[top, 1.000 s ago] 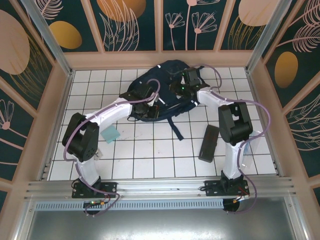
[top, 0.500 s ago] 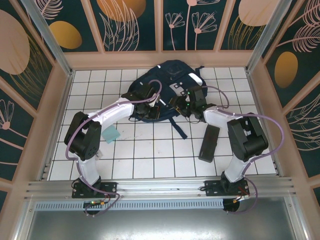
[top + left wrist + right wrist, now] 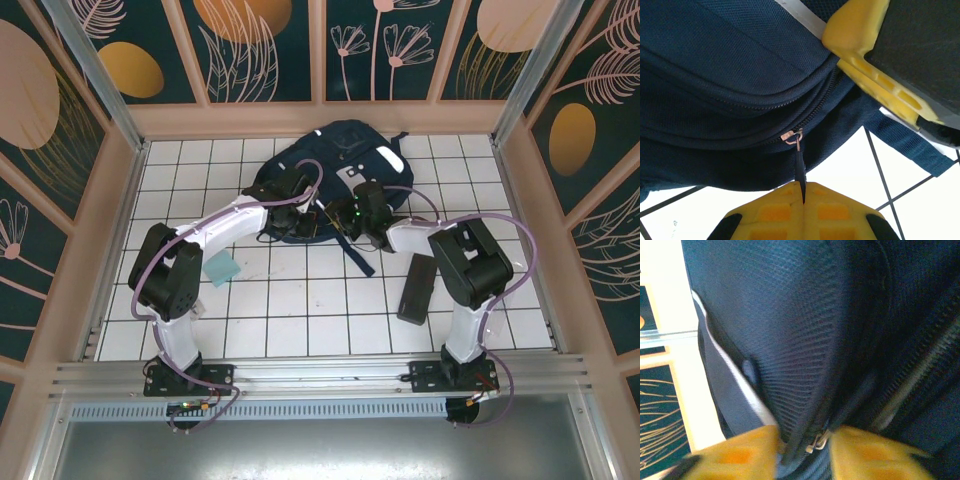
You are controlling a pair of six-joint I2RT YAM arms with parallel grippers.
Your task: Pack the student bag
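Note:
The student bag (image 3: 335, 160), navy with white stripes, lies at the far middle of the tiled table. My left gripper (image 3: 303, 218) sits at the bag's near edge. In the left wrist view the left gripper (image 3: 804, 187) is shut on the dark pull strap (image 3: 800, 167) of a copper zipper slider (image 3: 792, 135). My right gripper (image 3: 345, 215) is close beside it on the right, and one of its yellow fingers (image 3: 860, 45) shows in the left wrist view. In the blurred right wrist view the right gripper (image 3: 802, 440) pinches a fold of bag fabric with a metal zipper slider (image 3: 820, 440) in it.
A long black case (image 3: 417, 285) lies on the tiles right of centre, near the right arm. A small teal item (image 3: 220, 268) lies by the left arm. A loose bag strap (image 3: 355, 255) trails toward me. Wooden walls enclose the table.
The right arm has swung from the bag's upper right side down and left to its near edge. Its jaws widened, then closed on the fabric. The left gripper stayed put.

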